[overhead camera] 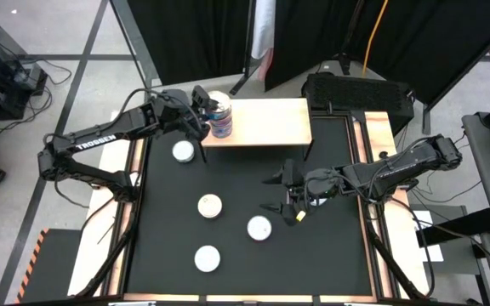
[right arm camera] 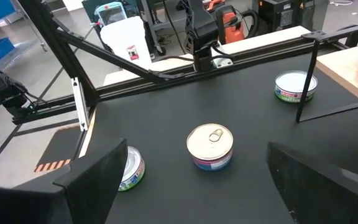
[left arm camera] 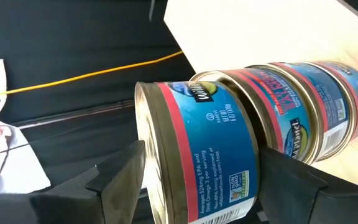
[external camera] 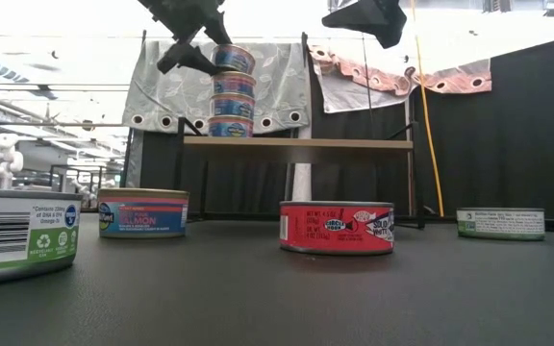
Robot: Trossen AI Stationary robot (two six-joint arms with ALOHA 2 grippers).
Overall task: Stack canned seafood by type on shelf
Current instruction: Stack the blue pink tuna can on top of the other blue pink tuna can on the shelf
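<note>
A stack of blue-labelled tins (external camera: pixel 231 104) stands at the left end of the light wood shelf (overhead camera: pixel 266 123). My left gripper (overhead camera: pixel 211 110) is at the stack's top, shut on the topmost tin (left arm camera: pixel 197 162). Several more tins rest flat on the black table: a blue one (external camera: pixel 143 212), a red one (external camera: pixel 337 227) and green ones (external camera: pixel 500 223) (external camera: pixel 17 235). My right gripper (overhead camera: pixel 286 197) hangs open above the table's middle, touching nothing; its wrist view looks toward a blue tin (right arm camera: pixel 210 146). My left gripper pinches the top tin by its side wall (left arm camera: pixel 166 186), one finger (left arm camera: pixel 117 183) on each side, coming level from the table's left. The tin sits at the top of the stack, tipped a little (external camera: pixel 232 58); whether it rests fully on the tin below, I cannot tell.
The shelf's top (overhead camera: pixel 270 119) to the right of the stack is bare wood. Its thin dark leg (right arm camera: pixel 306 74) stands near a green tin (right arm camera: pixel 296 86). White-lidded tins (overhead camera: pixel 210 205) (overhead camera: pixel 259 228) (overhead camera: pixel 207 257) (overhead camera: pixel 183 152) dot the mat's left and middle.
</note>
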